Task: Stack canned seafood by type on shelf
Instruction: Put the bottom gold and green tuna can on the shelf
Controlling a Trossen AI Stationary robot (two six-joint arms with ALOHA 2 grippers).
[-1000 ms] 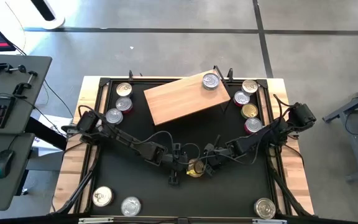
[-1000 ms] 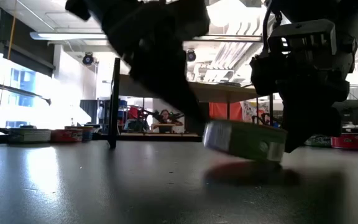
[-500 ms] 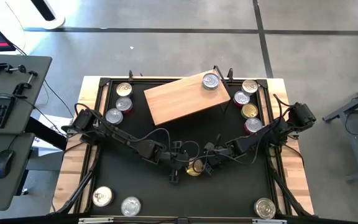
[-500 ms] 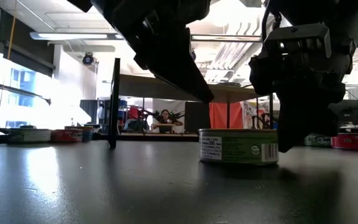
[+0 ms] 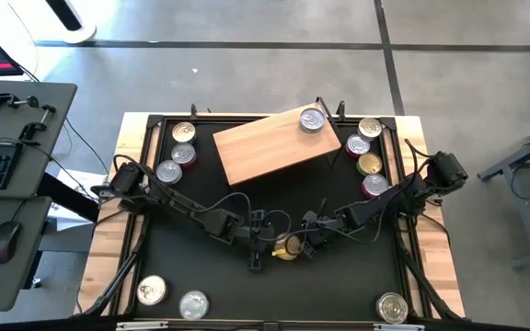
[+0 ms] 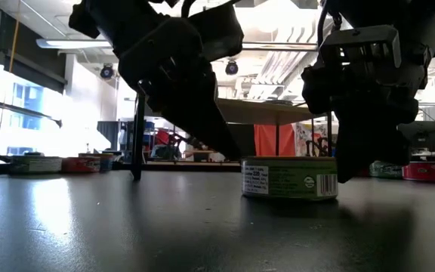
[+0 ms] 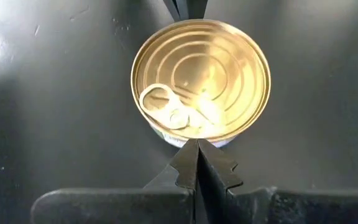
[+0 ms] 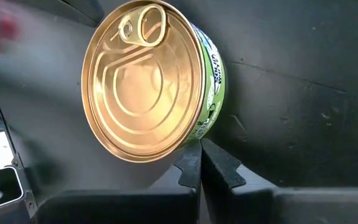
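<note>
The gold can is down flat on the table now, and nobody is holding it.

A moment ago the gold-lid can (image 6: 289,177) was tipped up in the air; now it sits level on the black table (image 5: 210,285), in the middle near the front. The left gripper (image 5: 263,243) and the right gripper (image 5: 307,241) stand just beside it, one on each side, both pinched tight shut with nothing in them. The shelf (image 5: 270,147) is well apart at the back, with only one silver can (image 5: 312,119) on it. I think this can must be grabbed again before it can go up there.
</note>
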